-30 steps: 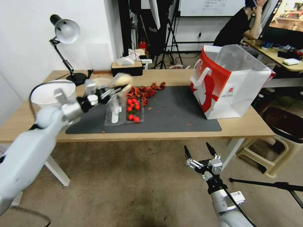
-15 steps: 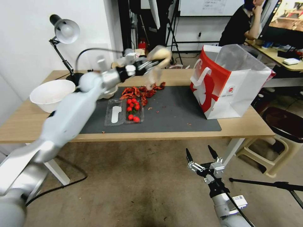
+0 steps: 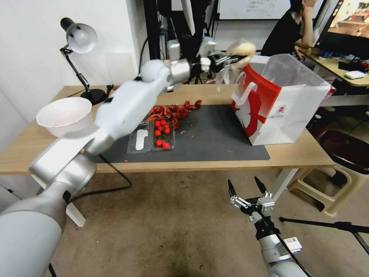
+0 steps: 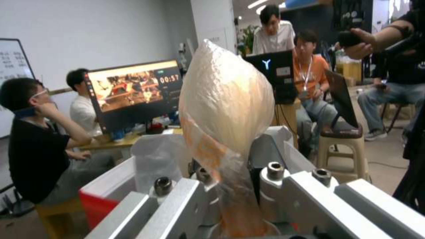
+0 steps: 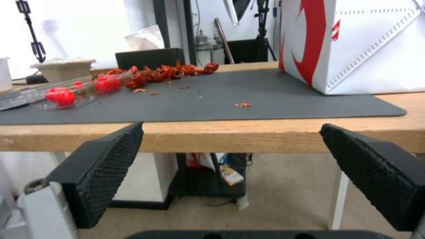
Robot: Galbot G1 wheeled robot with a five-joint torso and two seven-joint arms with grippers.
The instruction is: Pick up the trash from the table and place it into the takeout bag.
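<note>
Left end effector [image 3: 230,58] swung from over the mat up to the takeout bag [image 3: 284,100], clamped on the knotted bag [image 3: 241,50]. Bag mouth lay just right and below; right end effector [image 3: 248,188] hung wide open in front of the table edge.

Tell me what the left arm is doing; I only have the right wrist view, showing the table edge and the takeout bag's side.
Observer: The left gripper is up at the top edge of the takeout bag's red side, holding a knotted clear bag with a beige lump inside.
Operator: Is it over the opening?
Observer: In the head view it sits at the rim, not clearly over the opening.
Operator: How is it gripped?
Observer: The left wrist view shows the gripper shut on the bag's twisted neck, the lump beyond it.
Operator: And my right gripper?
Observer: The right gripper is open and holds nothing, low in front of the table.
</note>
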